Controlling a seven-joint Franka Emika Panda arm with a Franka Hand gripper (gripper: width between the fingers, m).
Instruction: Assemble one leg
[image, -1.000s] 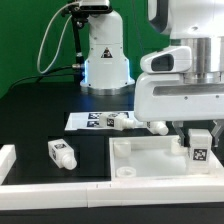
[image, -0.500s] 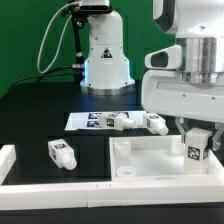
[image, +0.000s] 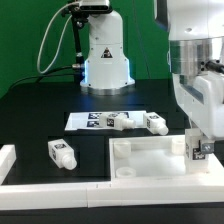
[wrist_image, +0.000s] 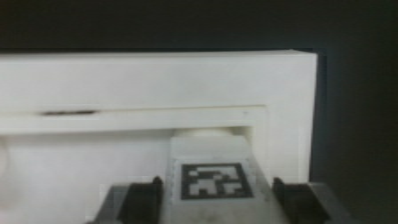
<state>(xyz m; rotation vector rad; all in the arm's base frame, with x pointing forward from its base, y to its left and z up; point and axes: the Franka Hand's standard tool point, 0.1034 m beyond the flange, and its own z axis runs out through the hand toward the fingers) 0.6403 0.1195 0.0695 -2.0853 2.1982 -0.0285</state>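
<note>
At the exterior view's left, a raised white border rail (image: 12, 158) edges the black tabletop (image: 40, 110), and a stubby white plastic peg with black-and-white square tags (image: 61, 154) lies alone on open black surface, well apart from everything else. Further right, the marker board (image: 88, 120) carries one more tagged white peg, with another lying just off its right end. In front of them sits the large flat white panel with raised rim and corner sockets (image: 140, 158). At the right edge, the two-finger gripper (image: 202, 150) is closed on the leg (image: 202, 150), held upright over the panel's right end; the arm is cut off there. The wrist view shows the leg's tag (wrist_image: 214, 180) clamped between dark fingers (wrist_image: 134, 200), blurred, above the panel's rim (wrist_image: 160, 70).
</note>
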